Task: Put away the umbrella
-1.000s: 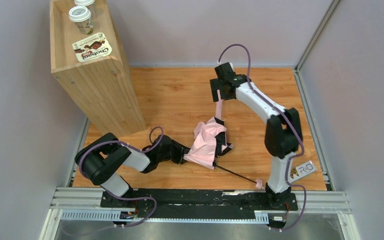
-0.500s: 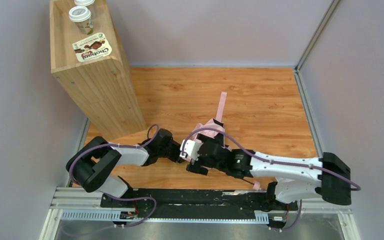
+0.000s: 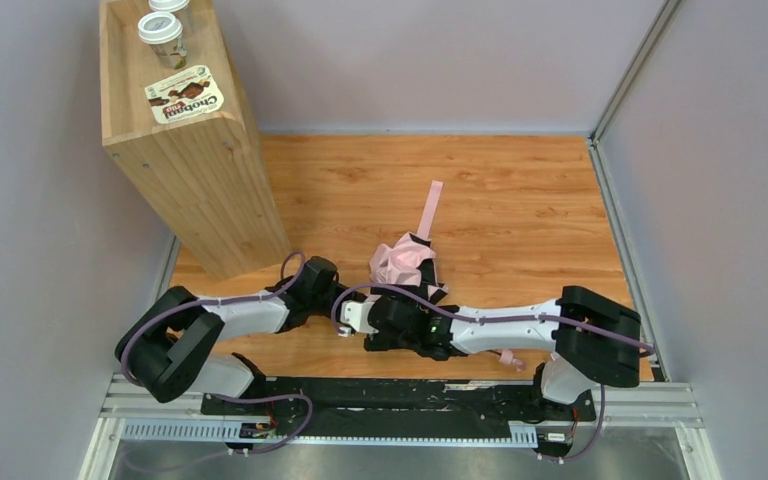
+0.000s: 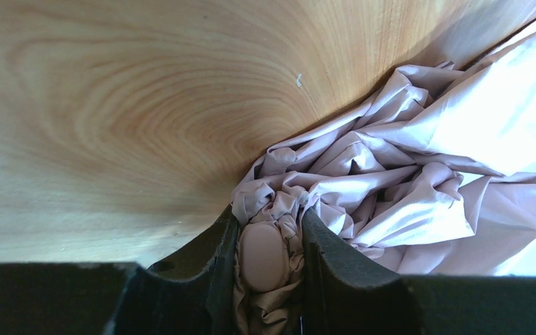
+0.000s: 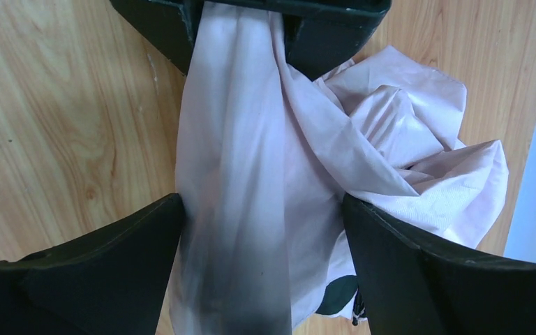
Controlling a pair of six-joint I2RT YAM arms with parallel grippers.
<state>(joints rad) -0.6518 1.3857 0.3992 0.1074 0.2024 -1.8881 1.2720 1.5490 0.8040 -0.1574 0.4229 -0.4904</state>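
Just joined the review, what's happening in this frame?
Both arms are on the pale pink umbrella, crumpled into a bundle on the wooden table. The left gripper is clamped on its fabric. The right gripper straddles the fabric, jaws wide open. The strap lies loose, not yet wrapped.

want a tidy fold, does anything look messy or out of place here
Yes: the umbrella is a crumpled wad rather than a neat roll, and its strap trails loose across the table, pointing away from the bundle, unfastened.
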